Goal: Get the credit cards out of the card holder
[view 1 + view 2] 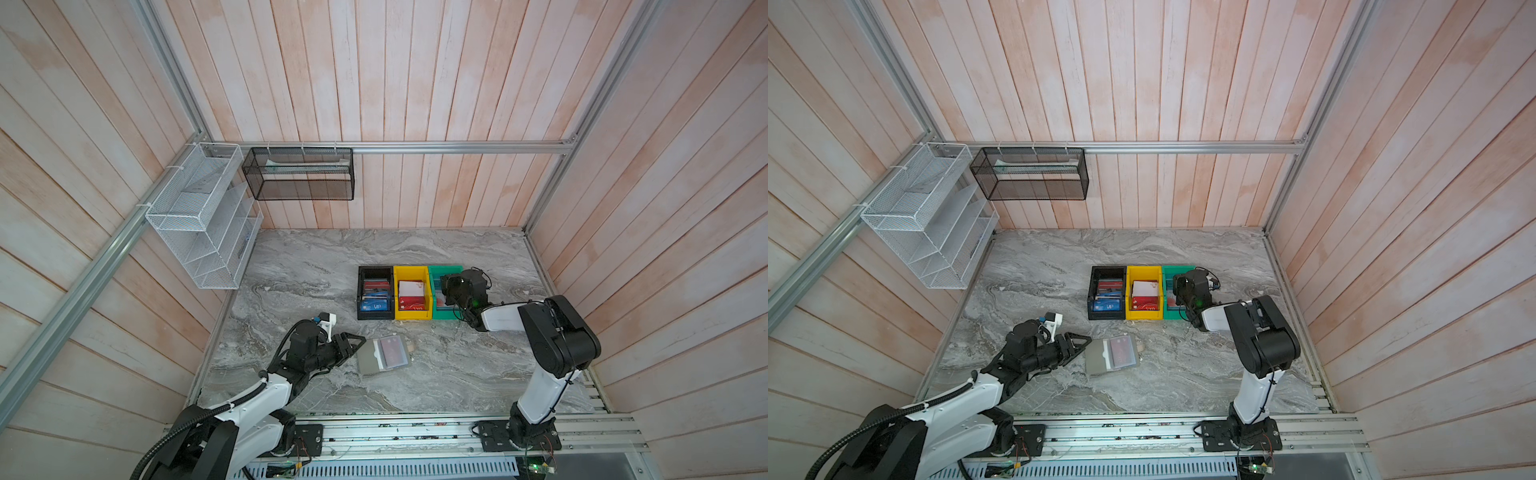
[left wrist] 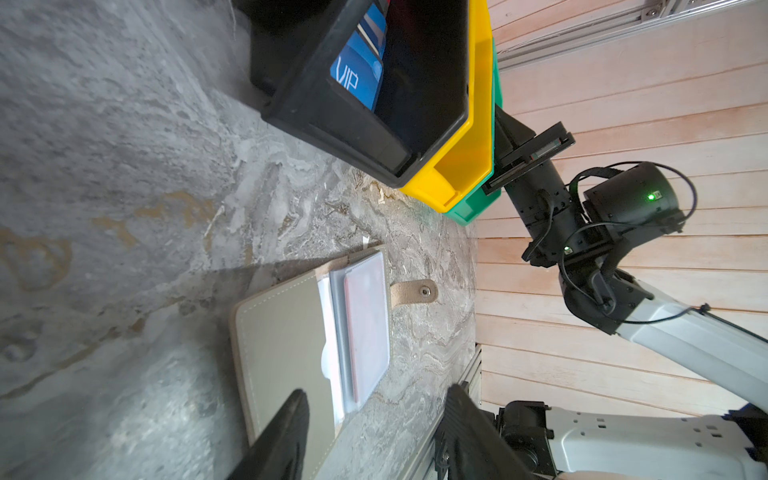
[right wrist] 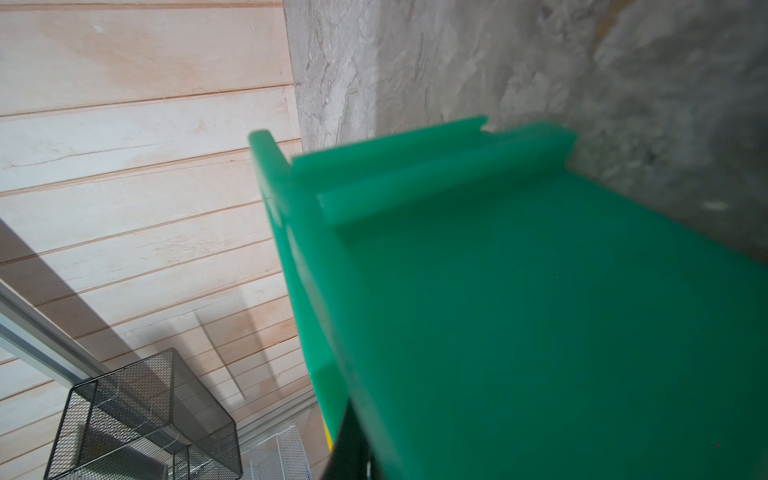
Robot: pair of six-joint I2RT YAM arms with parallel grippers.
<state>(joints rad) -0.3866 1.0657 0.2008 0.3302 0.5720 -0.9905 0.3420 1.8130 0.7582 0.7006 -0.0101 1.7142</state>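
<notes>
Card holder (image 1: 382, 355) is laid open on tabletop (image 1: 311, 270), beside half-open, empty left fingers (image 2: 291, 432). Reddish card (image 2: 365, 328) is seen in pocket: thin, stiff, slick, to be pinched at exposed edge. Right fingers (image 1: 449, 286) shut over green bin (image 1: 444, 269).

Just before the left gripper (image 2: 378, 401) the card holder (image 2: 282, 332) has a matt, leather-like grey cover with smooth translucent plastic pockets (image 2: 368, 328), while farther ahead the black bin (image 2: 324, 108) and yellow bin (image 2: 478, 104) look like smooth, slightly glossy plastic on the veined, stone-like table (image 2: 124, 166).
</notes>
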